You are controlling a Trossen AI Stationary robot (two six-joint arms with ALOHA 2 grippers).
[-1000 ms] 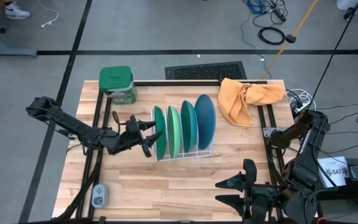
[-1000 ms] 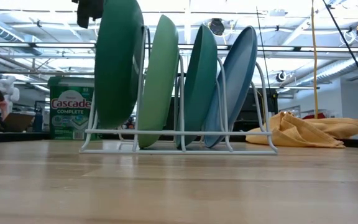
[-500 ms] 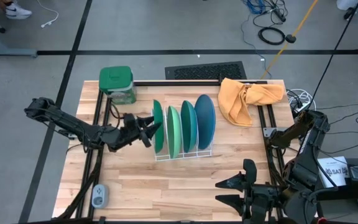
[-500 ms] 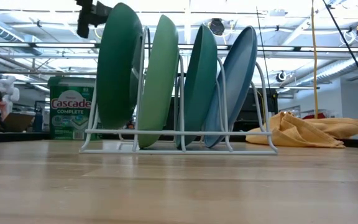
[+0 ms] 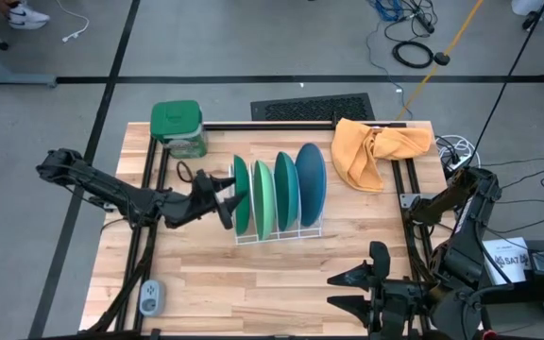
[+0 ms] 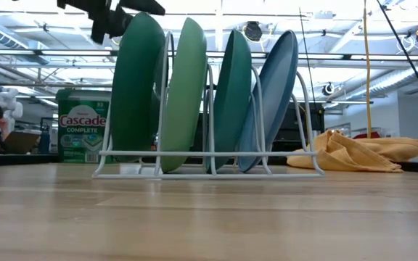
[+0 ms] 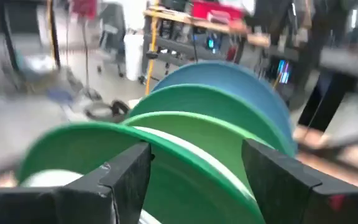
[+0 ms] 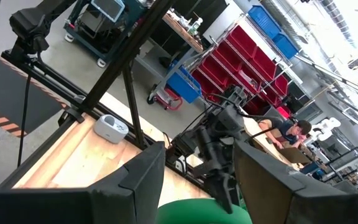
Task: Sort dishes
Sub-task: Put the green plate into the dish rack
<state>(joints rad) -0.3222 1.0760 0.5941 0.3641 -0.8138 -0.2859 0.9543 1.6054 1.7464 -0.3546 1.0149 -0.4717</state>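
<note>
The left claw (image 5: pixel 223 200) is held spread wide, released, just beside the dark green plate (image 5: pixel 241 195), its fingers apart on either side of the plate's upper rim without gripping it. All four plates are stood on edge in the white wire rack (image 5: pixel 277 234) at the middle of the counter (image 5: pixel 272 274): dark green, then light green plate (image 5: pixel 263 198), teal plate (image 5: pixel 286 192) and blue plate (image 5: pixel 312 183). The right claw (image 5: pixel 355 290) is parked near the counter's front edge, released.

Green lidded tub (image 5: pixel 178 128) at table's far-left corner; crumpled orange cloth (image 5: pixel 376 149) far right.
</note>
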